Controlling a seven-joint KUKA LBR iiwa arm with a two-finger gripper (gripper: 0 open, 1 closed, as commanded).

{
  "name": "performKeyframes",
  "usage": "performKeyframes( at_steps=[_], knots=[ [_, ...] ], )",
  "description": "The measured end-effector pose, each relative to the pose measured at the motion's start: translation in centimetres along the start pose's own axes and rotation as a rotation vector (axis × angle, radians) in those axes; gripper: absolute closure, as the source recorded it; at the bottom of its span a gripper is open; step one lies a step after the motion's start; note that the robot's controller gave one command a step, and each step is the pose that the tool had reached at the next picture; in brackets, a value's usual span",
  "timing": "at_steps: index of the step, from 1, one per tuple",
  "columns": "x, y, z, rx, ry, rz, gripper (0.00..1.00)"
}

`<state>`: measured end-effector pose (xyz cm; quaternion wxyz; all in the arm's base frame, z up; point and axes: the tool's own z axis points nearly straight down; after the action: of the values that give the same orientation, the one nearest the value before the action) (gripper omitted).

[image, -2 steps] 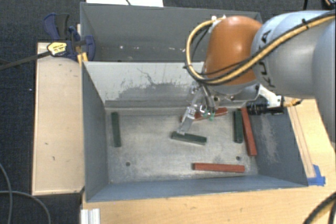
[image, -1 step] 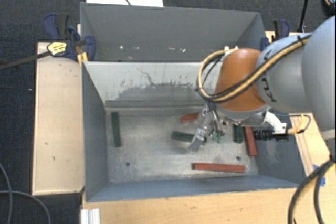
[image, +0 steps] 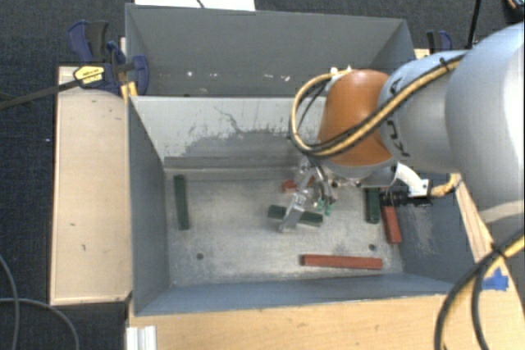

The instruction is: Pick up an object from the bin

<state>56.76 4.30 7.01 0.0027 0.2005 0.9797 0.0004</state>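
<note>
One silvery metal claw (image: 302,205) hangs low over the middle of the grey metal bin (image: 230,242), beneath the arm's orange cover (image: 353,115). Its tip is right at a small dark green flat block (image: 294,215) lying on the bin floor, which seems to be the thing to be picked. Whether the claw is spread or closed I cannot tell, nor whether it has the block (the two overlap in this view).

Just behind the claw lies a small red piece (image: 289,186). Nearer the front wall is a long reddish-brown bar (image: 341,261), well apart from the block. To the right, a dark green stick (image: 372,206) and a short red-brown stick (image: 392,225) lie side by side under the arm. A green stick (image: 180,202) lies alone far off at the left.

I judge this to be the grasp step, with the claw down at its target. The next move calls for a firm closure on the block, then a straight lift clear of the red piece.
</note>
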Motion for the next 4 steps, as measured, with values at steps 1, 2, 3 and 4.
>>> performKeyframes(
  at_steps=[1, 2, 3, 4],
  knots=[
    [-0.2, 0.0, -0.3, -0.003, -0.005, 0.006, 1.00],
    [1.7, -0.8, -2.7, 0.002, 0.004, -0.039, 1.00],
    [1.7, -0.7, -2.6, 0.001, 0.005, -0.035, 0.00],
    [-2.8, -0.7, 0.1, 0.001, 0.000, -0.066, 0.00]
  ],
)
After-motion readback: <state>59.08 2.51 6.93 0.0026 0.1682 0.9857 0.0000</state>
